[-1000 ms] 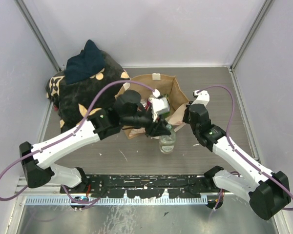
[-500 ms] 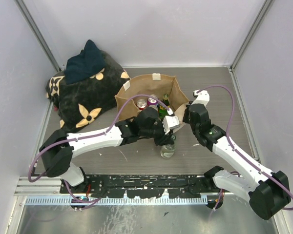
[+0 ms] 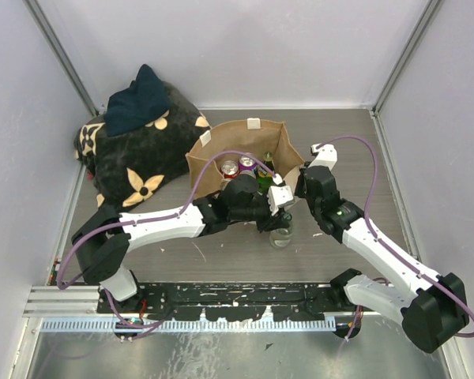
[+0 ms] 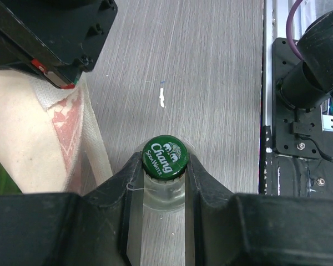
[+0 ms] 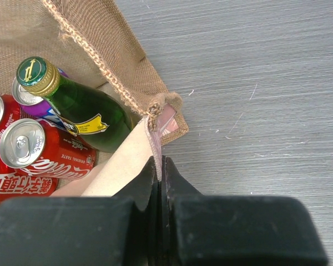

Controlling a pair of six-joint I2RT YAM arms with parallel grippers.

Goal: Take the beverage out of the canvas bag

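Note:
The tan canvas bag stands open at mid-table. It holds three red cola cans, a purple can and a green glass bottle. My left gripper is shut on the neck of a clear soda-water bottle with a green cap. It holds the bottle upright outside the bag, just in front of its near wall. My right gripper is shut on the bag's near right rim, and in the top view it is at the bag's right corner.
A black bag with a tan flower pattern lies at the back left with a dark blue cloth on it. Enclosure walls stand on three sides. The black base rail runs along the near edge.
My left arm has dropped low, carrying the clear bottle a little right and toward the near edge. The bag's contents now show. The right gripper kept its hold.

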